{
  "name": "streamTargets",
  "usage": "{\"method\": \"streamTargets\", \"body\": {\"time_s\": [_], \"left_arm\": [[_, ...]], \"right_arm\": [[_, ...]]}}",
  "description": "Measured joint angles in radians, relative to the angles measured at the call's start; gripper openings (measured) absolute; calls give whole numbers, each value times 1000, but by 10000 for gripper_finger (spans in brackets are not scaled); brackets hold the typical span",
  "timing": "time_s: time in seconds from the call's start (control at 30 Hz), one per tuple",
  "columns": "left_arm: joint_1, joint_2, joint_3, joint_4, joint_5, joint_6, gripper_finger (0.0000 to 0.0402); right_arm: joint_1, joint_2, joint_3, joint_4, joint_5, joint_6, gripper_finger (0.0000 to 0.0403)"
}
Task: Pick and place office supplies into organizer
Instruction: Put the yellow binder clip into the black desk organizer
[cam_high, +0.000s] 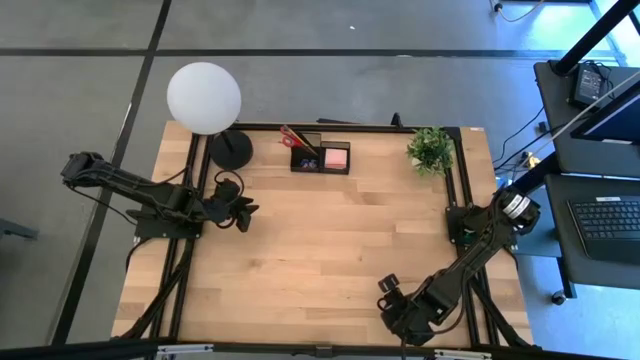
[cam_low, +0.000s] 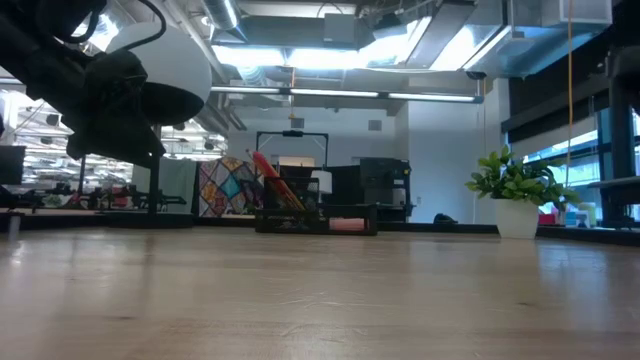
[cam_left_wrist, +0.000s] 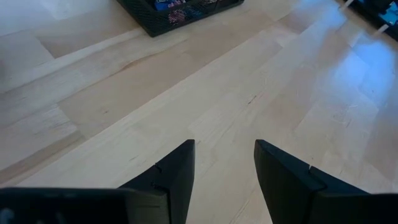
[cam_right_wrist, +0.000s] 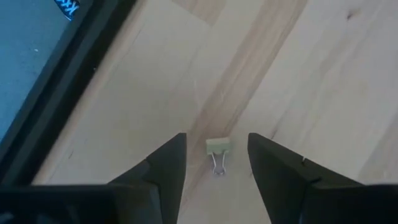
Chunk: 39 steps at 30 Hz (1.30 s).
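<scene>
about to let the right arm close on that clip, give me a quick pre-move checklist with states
1. Small binder clip lies between the right gripper's fingers: ok.
2. Right jaws open, clip not yet gripped: ok.
3. Clip flat on the table, near its front edge: ok.
4. Left gripper open, holding nothing, apart from the right arm: ok.
5. Organizer at the table's far edge, bare wood between: ok.
6. Free compartment for the clip: cannot tell.

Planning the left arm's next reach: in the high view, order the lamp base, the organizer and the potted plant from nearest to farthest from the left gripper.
From the left gripper, at the table's left side:
1. Lamp base, just beyond it at the far left corner.
2. Organizer, far edge, near the middle.
3. Potted plant, far right corner.
</scene>
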Motion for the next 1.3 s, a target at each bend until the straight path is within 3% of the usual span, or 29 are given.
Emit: {"method": "streamTargets", "body": {"time_s": [0.5,1.3], "left_arm": [[0,0,0,0,0,0,159],[0,0,0,0,-2,0,159]], "right_arm": [[0,83,-5,1,3,40,175],[0,88,-9,19,-3,48,163]]}}
